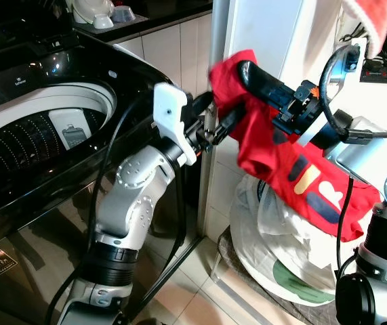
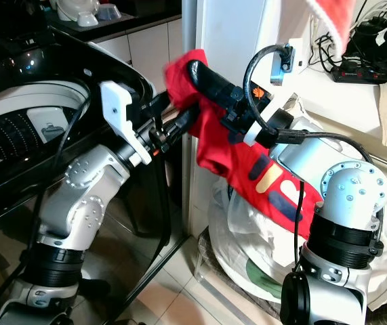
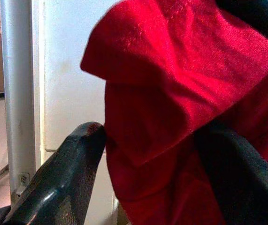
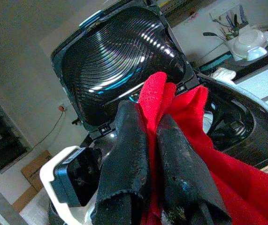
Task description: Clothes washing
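Observation:
A red garment (image 1: 295, 169) with a cream and navy print hangs in the air to the right of the black top-loading washing machine (image 1: 37, 135). My right gripper (image 1: 244, 68) is shut on its upper edge; in the right wrist view the cloth bunches between the two fingers (image 4: 129, 154). My left gripper (image 1: 223, 122) reaches in from the machine's side. It is open, with a fold of the red garment (image 3: 171, 93) lying between its spread fingers (image 3: 68, 183). The machine's lid (image 4: 119, 61) stands raised and the drum shows.
A pile of white laundry (image 1: 281, 237) sits on a raised grey stand below the garment. A white pillar (image 1: 217, 40) stands just behind the grippers. Bowls (image 1: 102, 17) rest on the counter behind the machine. Cables and a power strip (image 2: 366, 68) lie at the right.

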Controlling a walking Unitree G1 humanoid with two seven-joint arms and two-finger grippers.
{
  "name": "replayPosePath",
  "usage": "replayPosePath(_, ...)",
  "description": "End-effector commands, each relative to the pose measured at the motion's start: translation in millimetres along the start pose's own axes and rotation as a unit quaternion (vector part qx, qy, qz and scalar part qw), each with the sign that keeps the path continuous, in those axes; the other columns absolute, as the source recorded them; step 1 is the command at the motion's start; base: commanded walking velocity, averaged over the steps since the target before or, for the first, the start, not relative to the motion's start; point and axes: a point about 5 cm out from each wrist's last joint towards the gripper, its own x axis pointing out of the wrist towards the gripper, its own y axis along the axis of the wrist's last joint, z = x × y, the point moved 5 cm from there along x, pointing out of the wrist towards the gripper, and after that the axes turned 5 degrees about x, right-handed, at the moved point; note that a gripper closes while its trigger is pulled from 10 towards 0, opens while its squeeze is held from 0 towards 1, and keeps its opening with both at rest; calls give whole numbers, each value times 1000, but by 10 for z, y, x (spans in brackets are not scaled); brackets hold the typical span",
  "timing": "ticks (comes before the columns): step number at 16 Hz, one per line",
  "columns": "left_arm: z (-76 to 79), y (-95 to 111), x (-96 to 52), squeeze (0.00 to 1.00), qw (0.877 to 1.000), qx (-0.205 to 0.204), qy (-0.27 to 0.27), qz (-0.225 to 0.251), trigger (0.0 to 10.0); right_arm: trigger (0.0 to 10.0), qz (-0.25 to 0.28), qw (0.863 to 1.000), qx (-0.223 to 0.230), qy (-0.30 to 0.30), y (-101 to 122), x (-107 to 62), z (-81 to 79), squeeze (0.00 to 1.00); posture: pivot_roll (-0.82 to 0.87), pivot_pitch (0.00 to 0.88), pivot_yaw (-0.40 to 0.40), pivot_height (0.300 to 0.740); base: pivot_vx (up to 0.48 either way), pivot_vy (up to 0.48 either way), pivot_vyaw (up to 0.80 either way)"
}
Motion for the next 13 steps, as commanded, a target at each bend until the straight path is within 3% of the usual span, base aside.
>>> replayPosePath(1, 39, 15, 6, 0, 1000, -11, -10, 7, 10000, 0, 7, 1000, -9, 22, 52, 2, -127, 0, -39, 0, 17, 740, 0, 0, 0)
replayPosePath(3, 181, 46, -21, 0, 996, -58, -57, 20, 10000, 0, 9, 1000, -3, 23, 38, -7, -138, 0, -39, 0, 21, 740, 0, 0, 0)
replayPosePath(4, 243, 80, -36, 0, 993, -84, -75, 32, 8471, 0, 9, 1000, -1, 23, 30, -5, -141, 0, -39, 0, 21, 740, 0, 0, 0)
replayPosePath(5, 268, 103, -42, 0, 991, -93, -82, 40, 8196, 0, 8, 1000, 1, 22, 23, -3, -141, 0, -39, 0, 21, 740, 0, 0, 0)
replayPosePath(7, 368, 137, -78, 0, 984, -125, -114, 54, 0, 0, 5, 1000, 3, 21, 2, -1, -144, 0, -40, 0, 27, 740, 0, 0, 0)
replayPosePath(13, 518, 103, -127, 0, 976, -139, -160, 44, 0, 0, 2, 1000, 5, 19, -20, -1, -147, 0, -43, 0, 30, 740, 0, 0, 0)
